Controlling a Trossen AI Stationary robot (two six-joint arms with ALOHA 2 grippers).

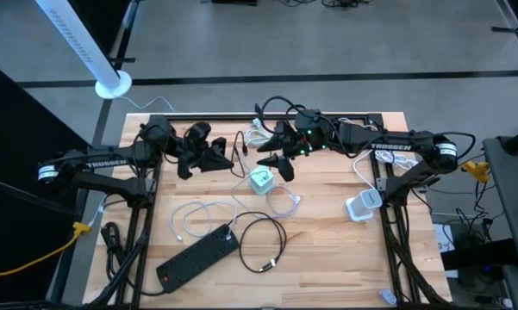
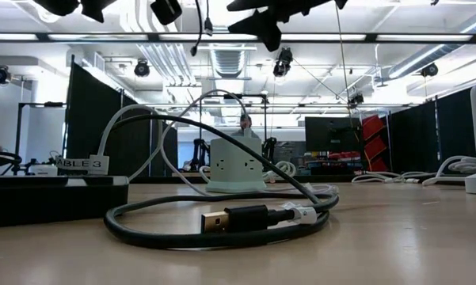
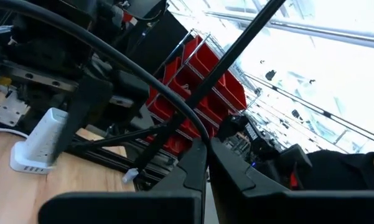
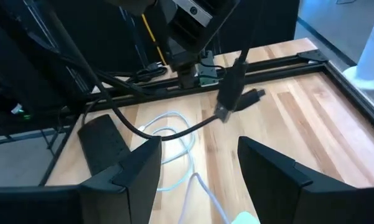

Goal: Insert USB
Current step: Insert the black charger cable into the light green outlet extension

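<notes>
A black cable lies coiled (image 1: 263, 241) on the wood table, and one gold USB plug (image 2: 215, 222) rests flat on the tabletop. A separate black cable runs to my left gripper (image 1: 227, 158) (image 3: 207, 158), which is shut on it above the table's far middle. A black plug end (image 4: 231, 90) (image 1: 240, 155) hangs in the air beside that gripper. The pale green-white USB hub (image 1: 260, 181) (image 2: 236, 165) stands on its base. My right gripper (image 1: 267, 153) (image 4: 199, 165) is open, above and just beyond the hub, facing the left gripper. My left gripper pinches the separate black cable (image 3: 202, 135) between its two fingers. The cable leaves the fingertips and arches up and away. The held stretch is lifted clear of the table, with the plug end hanging free nearby. How far from the plug the fingers sit, I cannot tell.
A black power strip (image 1: 198, 254) lies near the left front. A white cable (image 1: 198, 215) loops beside it, and another white cable (image 1: 284, 200) trails from the hub. A white charger block (image 1: 362, 207) stands at the right. Tangled cables (image 1: 280, 112) crowd the far edge.
</notes>
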